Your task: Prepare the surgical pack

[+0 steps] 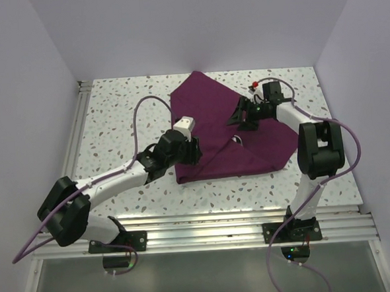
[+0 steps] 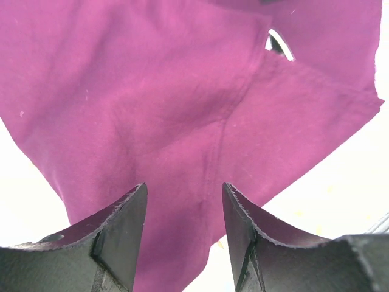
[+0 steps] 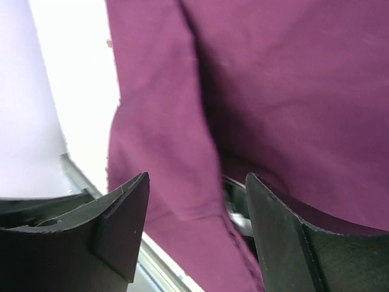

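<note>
**Top external view.** The surgical pack (image 1: 206, 112), a plum-purple cloth, lies partly folded on the speckled table (image 1: 113, 111). It sits around the middle, and one corner points at the far edge. Flaps are turned in over its centre, so the folding appears under way and not finished. The left gripper (image 1: 190, 151) is raised over the near left corner of the cloth, probably placed to steady that edge or to lift the next flap. The right gripper (image 1: 241, 120) hangs over the right half of the cloth, above a turned-in flap.

**Left wrist view.** The left gripper (image 2: 184, 188) has its fingers (image 2: 121, 225) spread, grasping nothing. The cloth (image 2: 182, 91) fills the field beneath them. A ridge runs away from the gap, and a small opening (image 2: 279, 44) shows where the layers meet.

**Right wrist view.** The right gripper (image 3: 197, 176) likewise has its fingers (image 3: 285, 231) parted and empty. They are aimed at a folded edge of the cloth (image 3: 292, 79), with bare table (image 3: 79, 79) beside it. This pose suits either letting a flap go or reaching for one.
</note>
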You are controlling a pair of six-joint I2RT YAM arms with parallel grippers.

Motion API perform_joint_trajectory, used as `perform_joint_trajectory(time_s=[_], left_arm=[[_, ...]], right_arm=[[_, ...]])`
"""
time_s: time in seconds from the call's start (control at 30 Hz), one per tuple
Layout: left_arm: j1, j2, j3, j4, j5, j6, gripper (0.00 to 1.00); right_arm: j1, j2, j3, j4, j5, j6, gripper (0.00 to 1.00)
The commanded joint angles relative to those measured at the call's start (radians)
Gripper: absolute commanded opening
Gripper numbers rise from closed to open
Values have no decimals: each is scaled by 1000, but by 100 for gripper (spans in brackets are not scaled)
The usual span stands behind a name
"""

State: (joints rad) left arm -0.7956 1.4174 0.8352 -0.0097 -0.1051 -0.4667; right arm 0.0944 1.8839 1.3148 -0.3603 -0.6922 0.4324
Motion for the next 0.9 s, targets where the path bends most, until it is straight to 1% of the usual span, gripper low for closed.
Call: perform_joint_trajectory(time_s=[0.0,0.07,0.1,0.17,0.2,0.23,0.37,0.5,0.6,0.73,0.8,0.87], left_arm=[[-8,-57,-13,22,-5,31,57],[-11,-64,-12,11,-11,39,57],[-11,-67,-11,-28,-24,39,57],[-13,-67,-8,-42,-28,45,57],[-14,-64,-8,-50,-28,45,57],[-17,-63,-8,-62,-30,46,57],[-31,-54,-18,-76,-30,57,55],[-43,-48,-38,-62,-15,66,53],[-53,-37,-48,-41,11,71,51],[-59,-14,-62,-9,47,71,45],[-60,-3,-76,-6,61,68,41],[-60,2,-87,33,67,65,37]], right_arm=[[1,-23,-23,-78,106,-49,68],[-1,-22,-31,-89,129,-58,68],[1,-26,-44,-86,135,-57,68],[1,-28,-55,-75,128,-54,64],[1,-25,-64,-69,116,-47,60],[1,-22,-65,-57,103,-44,52],[1,-26,-75,-35,79,-31,36],[1,-32,-80,-28,43,-23,35],[1,-40,-84,-23,30,-17,36],[1,-54,-97,-5,3,-6,43],[1,-58,-100,-6,-4,-6,43],[1,-63,-101,-6,-7,-9,43]])
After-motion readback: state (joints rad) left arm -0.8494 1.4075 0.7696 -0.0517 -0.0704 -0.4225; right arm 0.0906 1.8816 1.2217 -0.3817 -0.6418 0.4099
